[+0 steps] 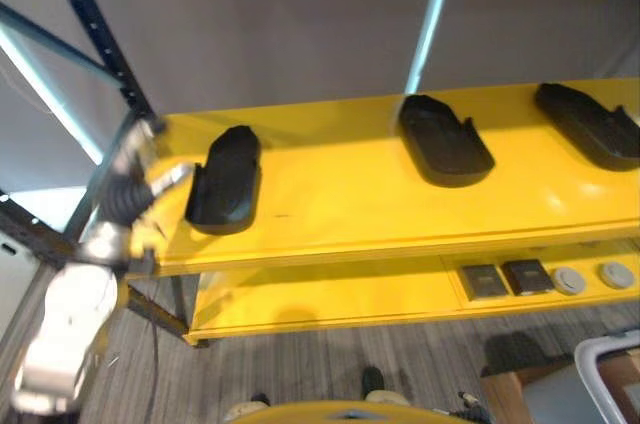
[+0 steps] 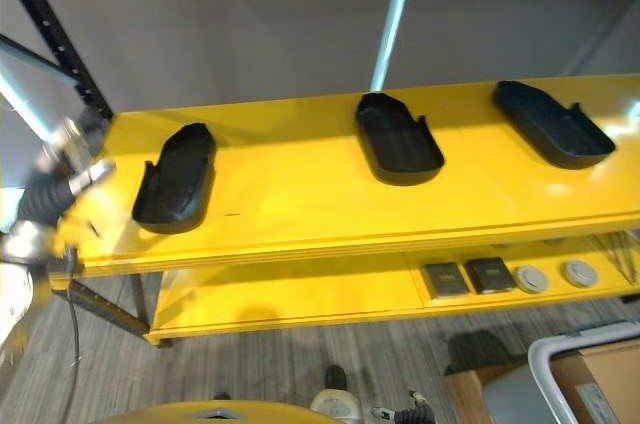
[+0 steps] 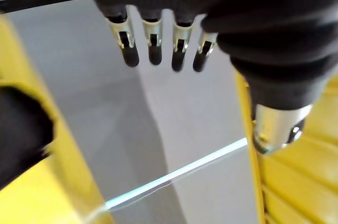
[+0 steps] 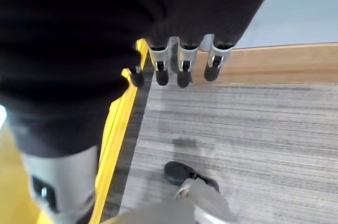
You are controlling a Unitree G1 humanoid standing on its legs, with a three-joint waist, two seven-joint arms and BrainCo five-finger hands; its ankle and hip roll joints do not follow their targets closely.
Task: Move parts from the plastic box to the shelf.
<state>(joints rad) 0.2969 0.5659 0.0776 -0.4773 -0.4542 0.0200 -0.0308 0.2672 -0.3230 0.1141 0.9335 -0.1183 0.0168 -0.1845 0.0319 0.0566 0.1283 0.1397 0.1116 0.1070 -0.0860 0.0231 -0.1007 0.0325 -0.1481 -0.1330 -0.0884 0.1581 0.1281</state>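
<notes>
Three black moulded parts lie on the yellow shelf: one at the left, one in the middle, one at the right. My left hand hovers at the shelf's left end, just left of the left part and apart from it. Its fingers are straight and hold nothing, and the left part shows beside them. My right hand hangs open and empty over the striped floor beside the shelf's yellow edge. The plastic box stands low at the right.
The lower yellow shelf carries two dark square pieces and two round grey discs. A dark blue rack post rises at the left. A dark shoe rests on the floor in front of the shelf.
</notes>
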